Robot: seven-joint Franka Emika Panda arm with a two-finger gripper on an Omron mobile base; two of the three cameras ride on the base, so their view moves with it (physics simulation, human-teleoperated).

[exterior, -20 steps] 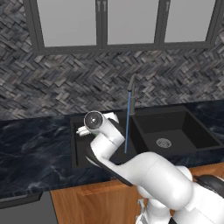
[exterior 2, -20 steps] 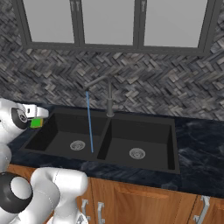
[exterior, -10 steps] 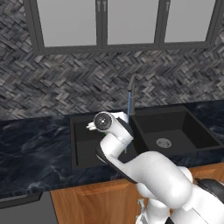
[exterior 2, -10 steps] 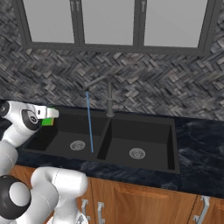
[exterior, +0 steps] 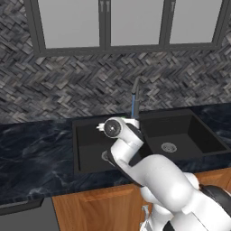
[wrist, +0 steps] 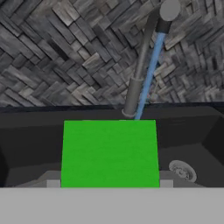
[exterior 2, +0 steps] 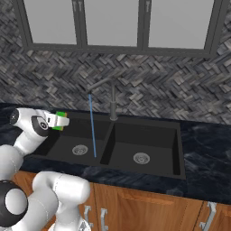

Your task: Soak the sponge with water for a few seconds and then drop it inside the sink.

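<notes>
We see the gripper [exterior 2: 62, 120] clenched on the sponge [wrist: 109, 153], held over the left basin of the sink [exterior 2: 149, 135]. To the hand's right, the water [exterior 2: 92, 125] falls as 1 thin stream from the faucet [exterior 2: 112, 101], apart from the sponge.

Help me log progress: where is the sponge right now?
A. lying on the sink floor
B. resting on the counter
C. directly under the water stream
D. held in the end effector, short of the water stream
D: the end effector grips the sponge over the sink, left of the water stream in the right base view.
</notes>
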